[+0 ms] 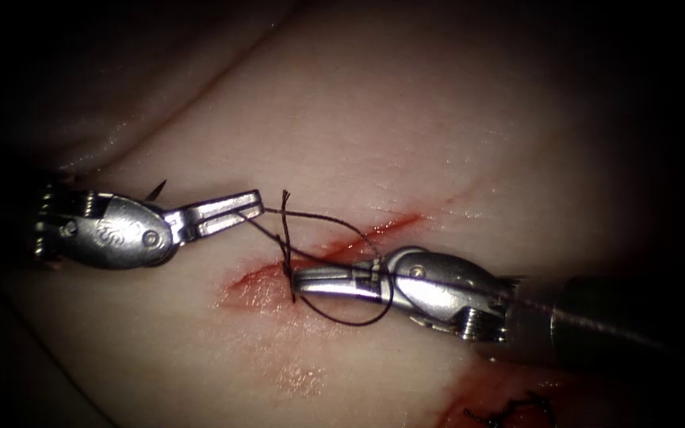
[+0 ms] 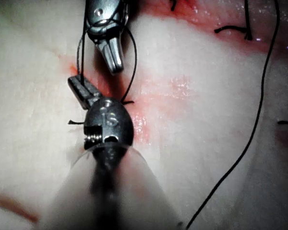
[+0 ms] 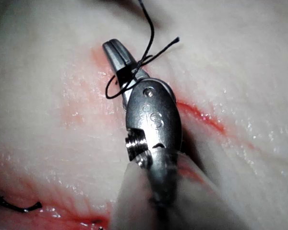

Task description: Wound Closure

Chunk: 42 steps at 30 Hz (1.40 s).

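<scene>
On the left of the cut, my left tool has its jaws shut on the dark thread at their tip; its jaws also appear in the left wrist view. My right tool lies along the cut with its jaws shut. They grip nothing, and the thread loops around them, as the left wrist view also shows. A frayed thread end sticks up between the two tools. A short dark point pokes out behind the left tool; I cannot tell whether it is the needle.
The pale tissue carries red fluid along the cut. Cut thread ends sit in a second red patch nearer the right shaft. A long slack strand trails over the tissue.
</scene>
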Each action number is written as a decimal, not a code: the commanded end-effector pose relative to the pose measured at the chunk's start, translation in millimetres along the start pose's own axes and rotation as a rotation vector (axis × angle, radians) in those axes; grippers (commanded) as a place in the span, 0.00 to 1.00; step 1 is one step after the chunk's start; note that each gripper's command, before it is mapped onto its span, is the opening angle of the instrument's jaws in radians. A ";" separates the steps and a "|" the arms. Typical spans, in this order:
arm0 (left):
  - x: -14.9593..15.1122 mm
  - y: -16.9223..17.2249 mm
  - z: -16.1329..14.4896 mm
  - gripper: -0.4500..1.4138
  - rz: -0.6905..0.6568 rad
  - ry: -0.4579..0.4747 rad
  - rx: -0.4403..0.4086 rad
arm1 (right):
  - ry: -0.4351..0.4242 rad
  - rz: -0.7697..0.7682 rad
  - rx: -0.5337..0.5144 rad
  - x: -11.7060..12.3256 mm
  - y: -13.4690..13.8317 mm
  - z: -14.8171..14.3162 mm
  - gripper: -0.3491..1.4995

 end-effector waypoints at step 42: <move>-3.4 7.8 4.2 0.00 -0.003 -0.021 -0.120 | -0.289 0.459 -0.915 -2.2 4.5 3.4 0.41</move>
